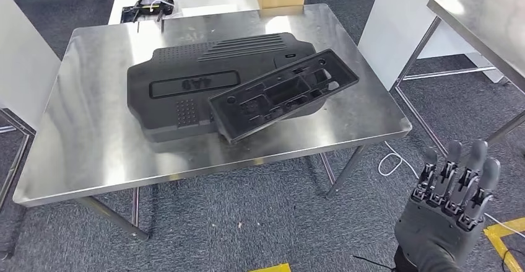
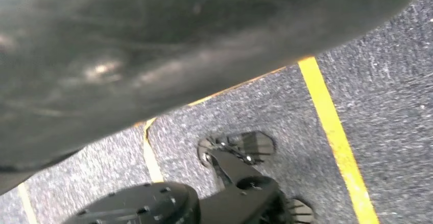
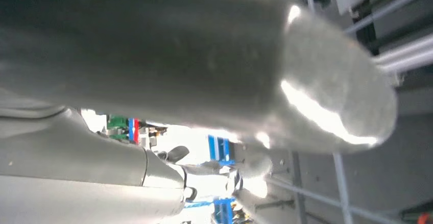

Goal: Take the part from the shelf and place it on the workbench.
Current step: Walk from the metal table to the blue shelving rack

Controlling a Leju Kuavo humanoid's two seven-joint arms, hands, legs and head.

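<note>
- We see the tray-like part [image 1: 283,93] resting on the workbench [image 1: 86,142], propped against a larger cover [image 1: 204,80] — placement looks done.
- Our right hand [image 1: 451,207] holds nothing, fingers straight and slightly apart; the left hand's state we cannot tell.

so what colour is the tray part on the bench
Black, clearest in the head view.
</note>
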